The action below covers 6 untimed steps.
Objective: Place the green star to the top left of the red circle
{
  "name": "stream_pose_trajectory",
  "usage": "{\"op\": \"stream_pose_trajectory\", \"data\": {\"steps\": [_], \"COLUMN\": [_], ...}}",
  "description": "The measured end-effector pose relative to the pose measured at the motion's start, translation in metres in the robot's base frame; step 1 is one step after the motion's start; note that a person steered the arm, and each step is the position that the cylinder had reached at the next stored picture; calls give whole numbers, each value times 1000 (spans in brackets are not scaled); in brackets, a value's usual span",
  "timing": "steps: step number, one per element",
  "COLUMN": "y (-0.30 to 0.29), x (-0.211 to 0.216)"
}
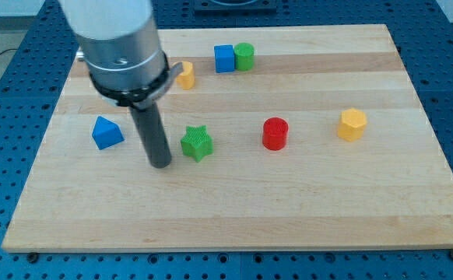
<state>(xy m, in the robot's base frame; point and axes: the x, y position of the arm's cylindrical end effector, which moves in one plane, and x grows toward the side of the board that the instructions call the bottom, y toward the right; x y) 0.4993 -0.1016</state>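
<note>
The arm ends in a straight dark rod; there is no gripper on it, so nothing opens, closes or holds. The tip (161,163) rests on the desk (234,210) just to the view's left of the green star (197,143). A narrow strip of bare wood shows between the tip and the star, so the two appear close but not touching.

The green star lies near the middle of the desk, slightly toward the view's left. The red circle (275,133) stands to the view's right of the star, at about the same height in the view and well apart from it.

A blue triangle (107,133) lies to the view's left of the rod. A yellow block (184,75), partly hidden behind the arm's grey housing (121,47), sits toward the view's top; its shape cannot be made out. A blue cube (224,58) and a green cylinder (244,56) stand side by side, touching or nearly so, near the view's top edge. A yellow hexagon (352,124) lies toward the view's right, well apart from the red circle.
</note>
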Motion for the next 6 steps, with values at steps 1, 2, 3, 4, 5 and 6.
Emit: {"op": "stream_pose_trajectory", "data": {"steps": [1, 2, 3, 4, 5, 6], "y": [26, 31, -10, -19, -19, -19], "x": [-34, -48, -9, 20, 21, 21]}}
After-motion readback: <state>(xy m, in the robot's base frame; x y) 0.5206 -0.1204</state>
